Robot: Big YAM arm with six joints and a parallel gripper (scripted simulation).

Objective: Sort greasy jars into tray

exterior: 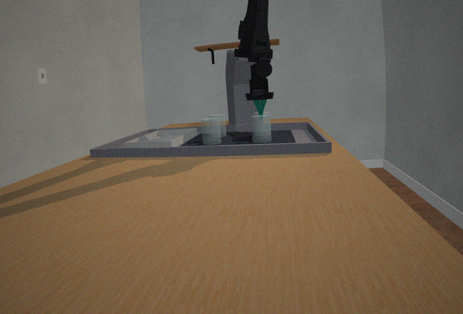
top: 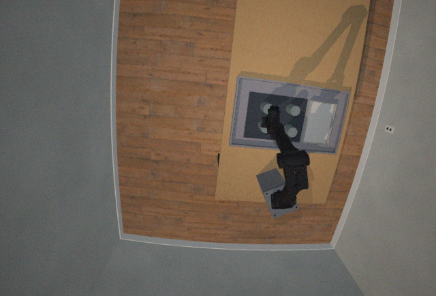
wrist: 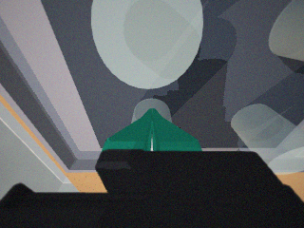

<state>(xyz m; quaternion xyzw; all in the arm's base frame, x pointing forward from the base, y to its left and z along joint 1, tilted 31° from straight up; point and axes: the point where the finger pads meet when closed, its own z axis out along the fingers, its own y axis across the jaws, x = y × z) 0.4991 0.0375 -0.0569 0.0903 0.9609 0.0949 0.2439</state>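
Above the mat, closed jaws [exterior: 260, 113].

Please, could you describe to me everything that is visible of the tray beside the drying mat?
The tray is pale, nearly white, shallow and rectangular, with low raised rims. Its material is unclear. It sits level beside the dark mat, inside the larger grey-rimmed surround. A shadow covers much of its floor. No jar is in it, and the gripper is away from it.

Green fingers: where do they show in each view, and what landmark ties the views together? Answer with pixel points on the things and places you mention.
Top: not visible; the arm [top: 285, 144] covers that spot.
Exterior: the green fingers [exterior: 256, 104] are right of centre, pointing down by the right-hand jars.
Wrist: below centre, tips pointing up the picture.
Shared landmark: the dark mat [top: 253, 116] [exterior: 282, 136] [wrist: 95, 90].
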